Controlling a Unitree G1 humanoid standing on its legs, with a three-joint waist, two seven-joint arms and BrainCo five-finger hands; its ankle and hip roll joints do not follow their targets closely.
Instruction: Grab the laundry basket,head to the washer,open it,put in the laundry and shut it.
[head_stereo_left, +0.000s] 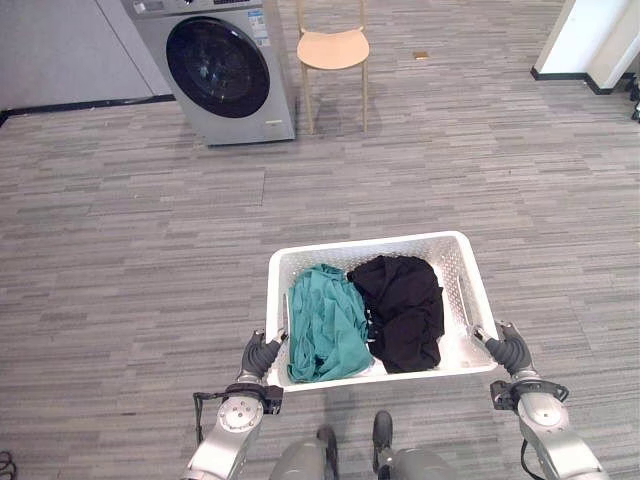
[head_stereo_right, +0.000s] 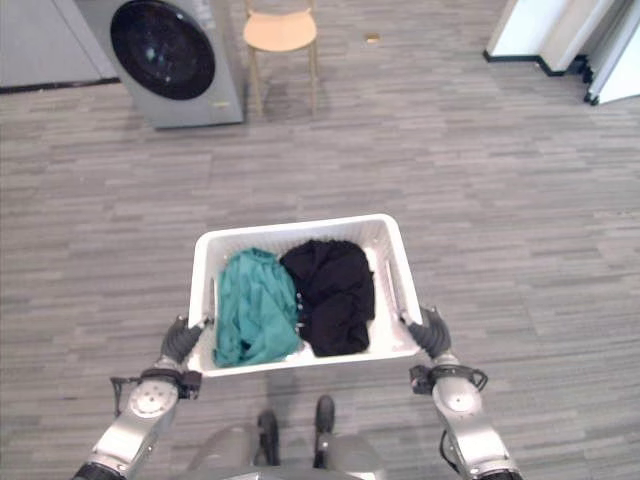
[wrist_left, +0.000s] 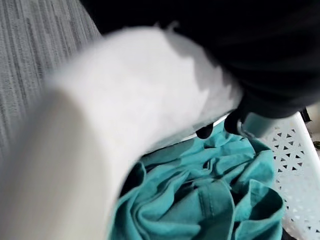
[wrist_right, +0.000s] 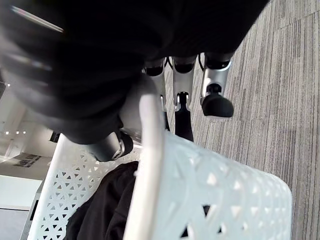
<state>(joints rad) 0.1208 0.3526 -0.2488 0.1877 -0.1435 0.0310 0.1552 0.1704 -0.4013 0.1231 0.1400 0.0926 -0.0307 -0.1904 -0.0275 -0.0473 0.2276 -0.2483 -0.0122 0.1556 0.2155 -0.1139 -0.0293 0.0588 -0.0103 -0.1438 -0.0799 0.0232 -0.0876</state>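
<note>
A white perforated laundry basket (head_stereo_left: 370, 243) is held well above the floor in front of me. Inside it, a teal garment (head_stereo_left: 325, 325) lies on the left and a black garment (head_stereo_left: 405, 305) on the right. My left hand (head_stereo_left: 262, 355) is curled round the near left rim, with its thumb (wrist_left: 250, 122) over the teal garment (wrist_left: 200, 195). At the near right rim my right hand (head_stereo_left: 510, 350) grips likewise, thumb (wrist_right: 107, 145) inside and fingers (wrist_right: 216, 100) outside. The grey washer (head_stereo_left: 220, 65) stands far ahead on the left, its round dark door closed.
A light wooden chair (head_stereo_left: 333, 48) stands right beside the washer. A white wall base (head_stereo_left: 590, 40) shows at the far right, and a small brown item (head_stereo_left: 421, 55) lies on the floor past the chair. Grey striped carpet stretches between me and the washer.
</note>
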